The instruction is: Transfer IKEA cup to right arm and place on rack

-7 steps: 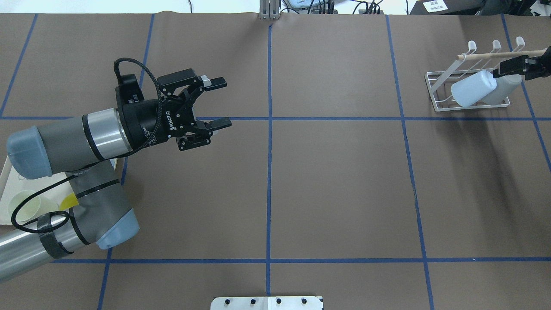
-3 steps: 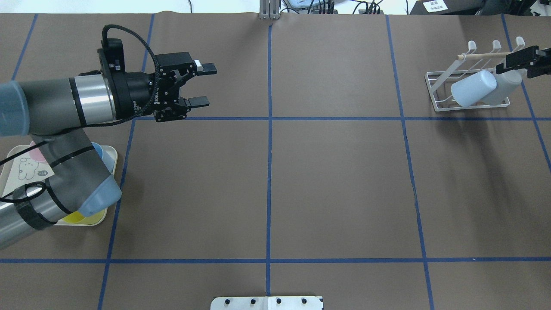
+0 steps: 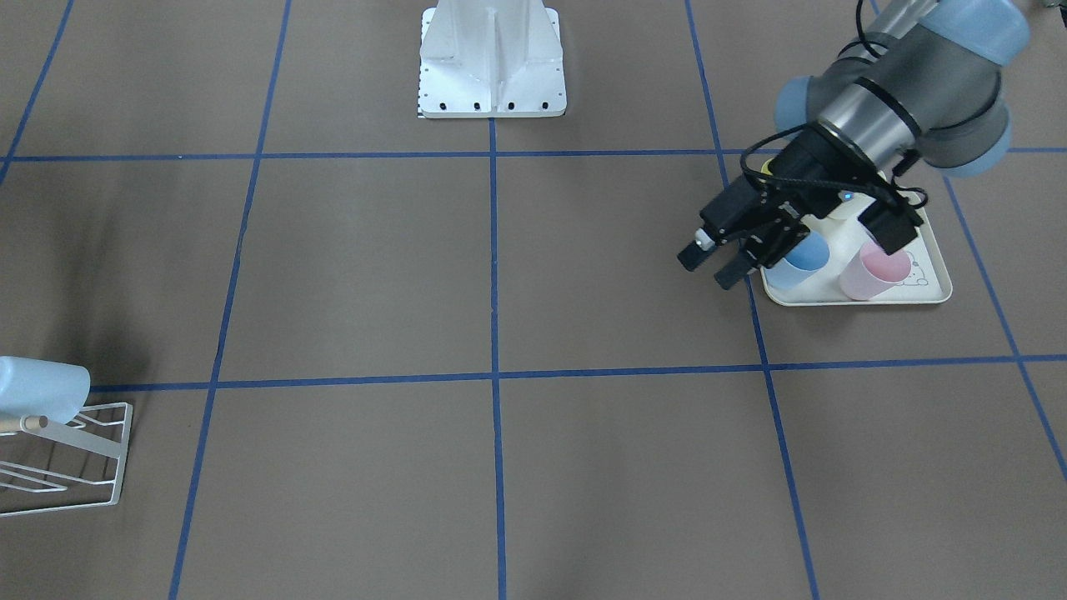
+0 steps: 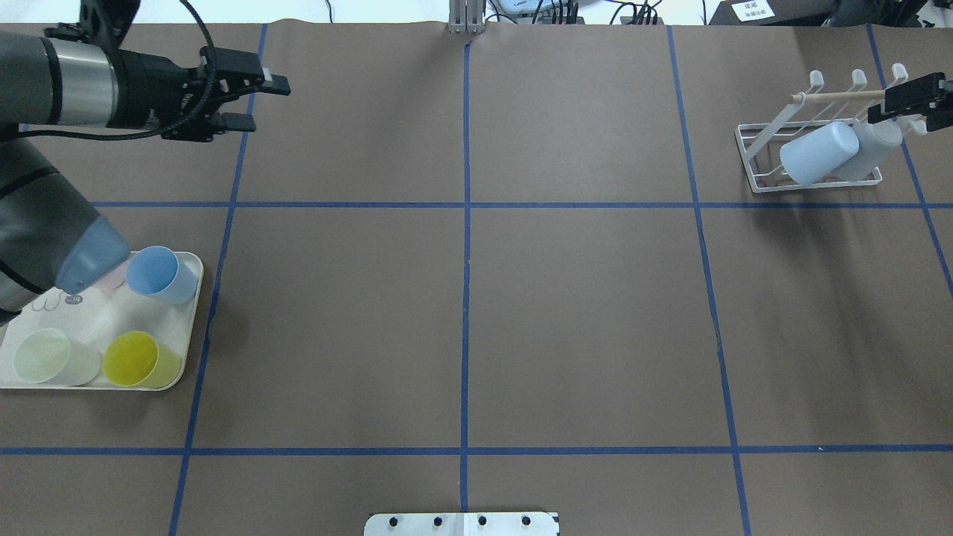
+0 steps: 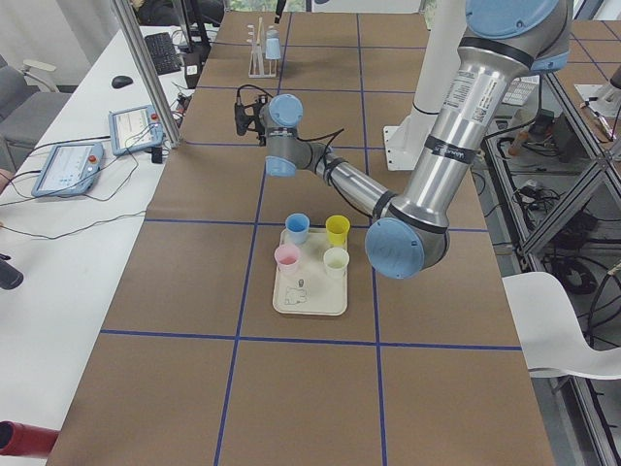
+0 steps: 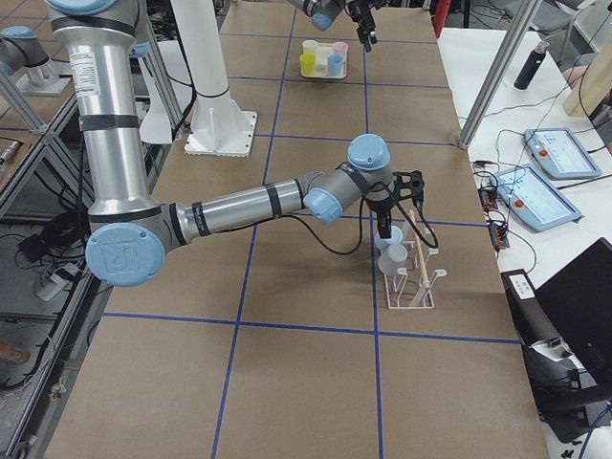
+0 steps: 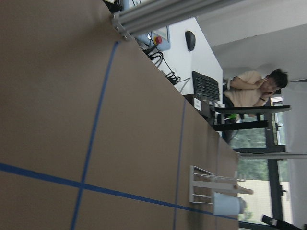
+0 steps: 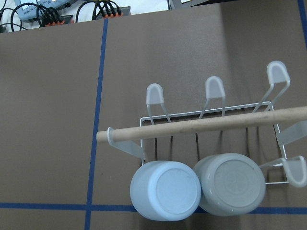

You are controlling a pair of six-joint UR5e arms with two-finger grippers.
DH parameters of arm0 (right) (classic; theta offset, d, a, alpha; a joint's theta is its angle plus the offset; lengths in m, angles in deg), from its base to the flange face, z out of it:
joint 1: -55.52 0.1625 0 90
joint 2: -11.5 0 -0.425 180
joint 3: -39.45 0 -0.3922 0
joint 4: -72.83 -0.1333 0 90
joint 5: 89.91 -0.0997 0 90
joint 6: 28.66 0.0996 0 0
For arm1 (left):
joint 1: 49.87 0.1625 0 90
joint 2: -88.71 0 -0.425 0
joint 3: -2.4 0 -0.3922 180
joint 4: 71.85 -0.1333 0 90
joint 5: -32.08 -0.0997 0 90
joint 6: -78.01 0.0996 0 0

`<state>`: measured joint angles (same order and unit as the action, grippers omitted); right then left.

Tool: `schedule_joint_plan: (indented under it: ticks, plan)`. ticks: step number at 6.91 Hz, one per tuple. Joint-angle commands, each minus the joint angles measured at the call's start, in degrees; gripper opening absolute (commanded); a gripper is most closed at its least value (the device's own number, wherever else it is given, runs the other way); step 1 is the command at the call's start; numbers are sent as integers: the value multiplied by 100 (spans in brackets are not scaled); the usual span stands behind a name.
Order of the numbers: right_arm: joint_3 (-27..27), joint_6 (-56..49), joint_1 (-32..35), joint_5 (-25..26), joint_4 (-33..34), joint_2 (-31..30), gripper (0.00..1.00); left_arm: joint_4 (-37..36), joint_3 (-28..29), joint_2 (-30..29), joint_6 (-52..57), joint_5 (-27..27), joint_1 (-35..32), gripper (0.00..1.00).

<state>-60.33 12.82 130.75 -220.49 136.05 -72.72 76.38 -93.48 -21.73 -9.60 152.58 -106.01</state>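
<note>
A grey-white cup [image 4: 869,149] lies in the rack [image 8: 155,94] at the far right of the counter [image 4: 581,320]. It touches a pale blue cup [image 4: 817,152] that is beside it, on the side toward the middle of the counter. Both are plain, smooth plastic tumblers, a little wider at the mouth. Each one leans under the wooden rod [image 8: 201,125], with its long axis tilted, the mouth down in the wire base and the flat bottom up toward the right pincer [image 4: 904,103]. This pincer hangs just beside the bottom of the grey-white cup, near the end of the rod. Its fingers are apart and hold nothing.

The left pincer [image 4: 259,104] is well apart from the rack, over the far left of the counter, also spread and empty. Near it stands the cream tray [image 4: 89,324] with four upright cups: blue cup [image 4: 158,274], yellow cup [image 4: 138,360], pale green cup [image 4: 52,357] and pink cup [image 3: 875,271]
</note>
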Motion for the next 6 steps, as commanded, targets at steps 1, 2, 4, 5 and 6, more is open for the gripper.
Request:
schedule_joint_plan:
  ticks: [1, 2, 4, 5, 6]
  plan:
    - [-146, 0, -8, 23, 23, -112, 100, -1586, -123, 303, 2335, 115, -624, 93]
    - [-164, 0, -26, 23, 23, -122, 100, -1978, -168, 782, 3694, 97, -878, 92]
    - [-156, 0, -105, 23, 23, -130, 100, -2270, -185, 1741, 5127, 167, -978, 91]
    - [-165, 0, -105, 23, 23, -148, 100, -2533, -107, 2136, 5193, 176, -908, 90]
    - [-156, 0, -131, 23, 23, -148, 100, -2997, -98, 2157, 5472, 481, -916, 89]
